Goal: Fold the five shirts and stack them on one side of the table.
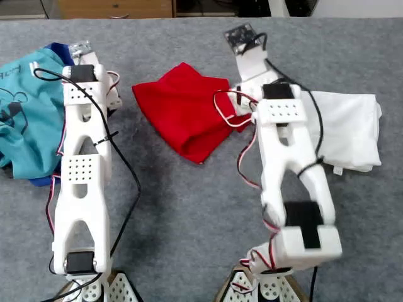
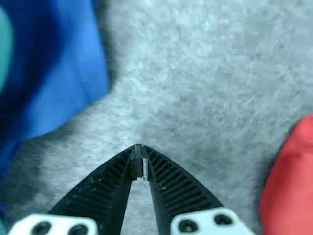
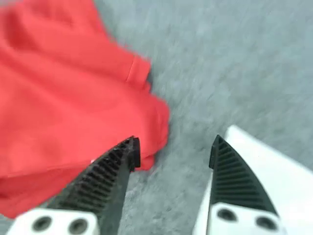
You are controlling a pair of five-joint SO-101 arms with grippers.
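Beside red shirt [image 3: 63,98], R jaws wide, L jaws closed

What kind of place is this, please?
Probably a robotics lab or workshop: left arm and right arm mounted at a grey felt table, red shirt and white shirt lying on it, wooden drawer behind.

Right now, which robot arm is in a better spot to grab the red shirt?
Probably the right. The right gripper is open at the edge of the red shirt. The left gripper is shut over the bare table, farther from that shirt.
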